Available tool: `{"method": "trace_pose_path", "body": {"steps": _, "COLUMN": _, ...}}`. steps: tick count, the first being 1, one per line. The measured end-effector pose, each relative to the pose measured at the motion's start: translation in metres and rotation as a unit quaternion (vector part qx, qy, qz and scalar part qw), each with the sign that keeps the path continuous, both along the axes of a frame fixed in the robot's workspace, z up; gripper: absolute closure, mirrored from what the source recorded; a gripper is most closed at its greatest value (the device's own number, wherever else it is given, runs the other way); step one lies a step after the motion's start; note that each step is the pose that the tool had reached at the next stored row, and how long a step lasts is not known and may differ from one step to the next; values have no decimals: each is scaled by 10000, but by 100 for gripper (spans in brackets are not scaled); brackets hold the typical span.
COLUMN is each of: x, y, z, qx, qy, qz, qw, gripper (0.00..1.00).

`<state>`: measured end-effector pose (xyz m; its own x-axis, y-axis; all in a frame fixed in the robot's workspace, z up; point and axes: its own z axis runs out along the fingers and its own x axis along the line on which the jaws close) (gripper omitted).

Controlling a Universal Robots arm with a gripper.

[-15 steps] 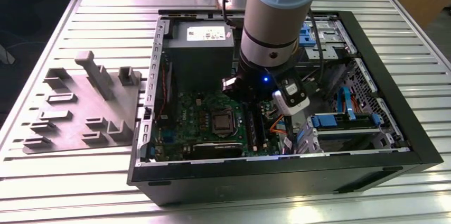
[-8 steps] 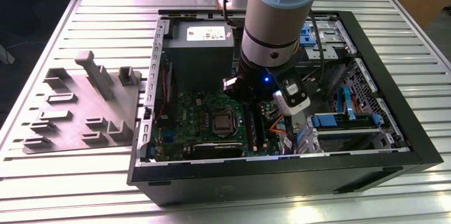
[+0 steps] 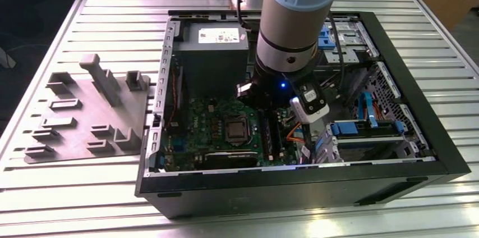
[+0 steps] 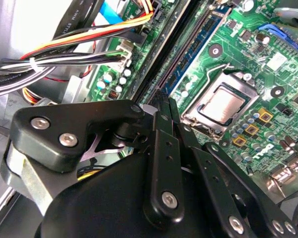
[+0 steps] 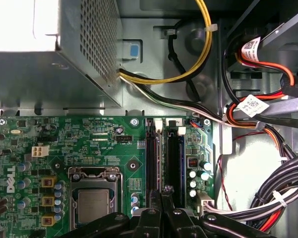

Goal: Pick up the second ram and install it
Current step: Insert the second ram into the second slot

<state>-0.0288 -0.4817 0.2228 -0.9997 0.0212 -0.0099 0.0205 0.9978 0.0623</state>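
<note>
**Inside the case:** A Universal Robots arm (image 3: 299, 8) reaches down into an open computer case (image 3: 441, 154) lying on a slatted metal table (image 3: 112, 19). In the first wrist view the gripper (image 5: 163, 190) hangs over one end of the motherboard's two black slot rails (image 5: 151, 158). Its fingers are drawn together until the tips meet. Whether they pinch anything cannot be made out.

The second ram (image 5: 182, 158), a bluish-green strip of board, stands on edge along the rail nearer the processor socket (image 5: 93, 204). In the second wrist view it (image 4: 197, 49) runs away from the fingertips, starting just beside them.

The slots are hemmed in. A cluster of small capacitors (image 5: 196, 178) sits beside the rails on the side away from the socket. Past these lies a thick bundle of black cables (image 5: 288, 176). Yellow and black wires (image 5: 208, 34) arc out from the grey power supply (image 5: 39, 74), and red and orange leads (image 5: 287, 79) cross the case wall.

In the exterior view, blue flat cables (image 3: 367, 109) run by the drive bays on the exterior view's right. A grey fixture tray (image 3: 90, 114) rests on the table to the exterior view's left of the case, well apart from the arm.

A white label (image 3: 221, 36) sits on the power supply, white tags (image 5: 253, 105) hang on the leads, and white lettering is printed across the green motherboard (image 5: 89, 141).
</note>
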Motion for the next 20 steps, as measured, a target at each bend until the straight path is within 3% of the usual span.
{"method": "trace_pose_path", "body": {"steps": 20, "x": 0, "y": 0, "z": -19, "qx": 15, "qy": 0, "qz": 0, "qw": 10000, "gripper": 88}}
